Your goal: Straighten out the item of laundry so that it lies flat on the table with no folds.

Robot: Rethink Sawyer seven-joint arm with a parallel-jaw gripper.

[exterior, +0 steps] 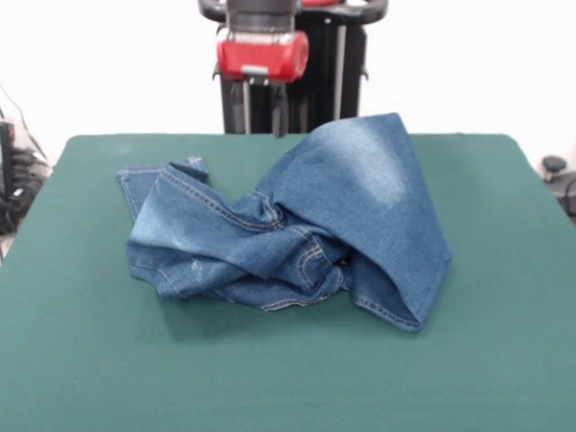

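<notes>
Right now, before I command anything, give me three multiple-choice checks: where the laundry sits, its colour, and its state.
1. The small blue denim jeans lie
A. around the middle of the dark green cloth-topped table
B. hanging off the edge
C. on the floor

2. Stitching colour?
A. white
B. orange-tan
C. black

3. The jeans are
A. flat
B. rolled up
C. crumpled, one part folded over

Key: 1 A, green shows all round; 2 B, tan seams along the pocket; 3 C, bunched folds and a raised flap.

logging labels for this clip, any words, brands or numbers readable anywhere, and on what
None can be read.
jeans: no tag or brand patch shows, only stitching and faded patches.
red arm housing: no lettering visible.
table: plain green top, no marks.
</notes>
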